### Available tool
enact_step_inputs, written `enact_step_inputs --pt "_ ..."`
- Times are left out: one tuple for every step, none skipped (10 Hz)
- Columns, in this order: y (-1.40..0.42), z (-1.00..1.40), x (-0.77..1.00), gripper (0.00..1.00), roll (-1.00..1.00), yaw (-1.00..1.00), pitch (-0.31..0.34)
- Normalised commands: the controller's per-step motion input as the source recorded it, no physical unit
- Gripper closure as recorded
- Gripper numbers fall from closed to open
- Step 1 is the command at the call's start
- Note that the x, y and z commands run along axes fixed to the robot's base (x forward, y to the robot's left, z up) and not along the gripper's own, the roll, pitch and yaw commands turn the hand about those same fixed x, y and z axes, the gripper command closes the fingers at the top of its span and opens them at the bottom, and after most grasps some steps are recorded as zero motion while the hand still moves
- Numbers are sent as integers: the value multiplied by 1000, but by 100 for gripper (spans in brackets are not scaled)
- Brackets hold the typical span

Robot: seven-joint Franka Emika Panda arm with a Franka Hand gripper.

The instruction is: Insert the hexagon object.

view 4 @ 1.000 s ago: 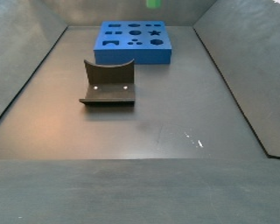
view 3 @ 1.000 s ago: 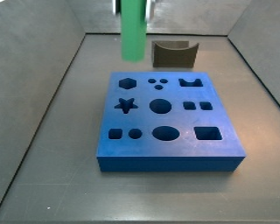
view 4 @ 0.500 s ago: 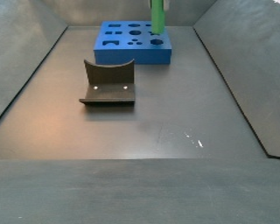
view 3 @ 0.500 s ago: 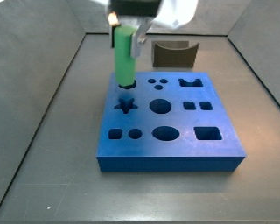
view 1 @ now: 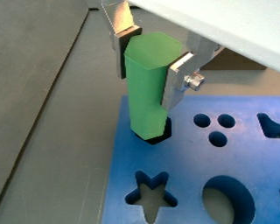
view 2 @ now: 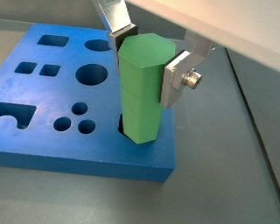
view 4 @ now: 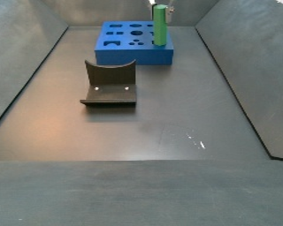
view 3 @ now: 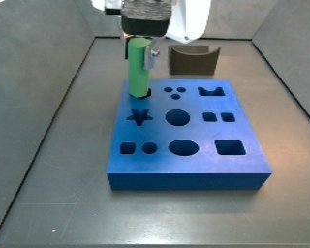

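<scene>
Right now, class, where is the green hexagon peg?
The green hexagon peg stands upright between the gripper fingers, its lower end just over the hexagonal hole at a corner of the blue block, near the star hole.

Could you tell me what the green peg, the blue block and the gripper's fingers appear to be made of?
The green peg, upright in the gripper with its tip at the block's hexagon hole, looks like matte plastic: even colour, soft sheen. The blue block also looks like matte plastic or painted material, uniformly blue with clean-cut holes. The fingers look like bare metal: silvery, with a screw head showing.
</scene>
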Motion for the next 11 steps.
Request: enact_step_inputs --pt "49 -434 231 100 -94 274 -34" --pt "0 -457 183 100 -86 371 -61" --pt "-66 -463 103 100 -127 431 -67" --pt "-20 -494 71 100 -131 397 -90" --pt "0 -566 0 100 -110 283 -161" --pt "0 -443 -3 100 -83 177 -159" --pt "0 -289 -54 100 -91 89 -139" --pt "0 -209 -37 100 -84 63 -117" --pt "0 -111 -20 100 -67 40 -91" --pt "0 -80 -26 100 -71 0 -139" --pt "0 -240 -111 100 -123 0 -266"
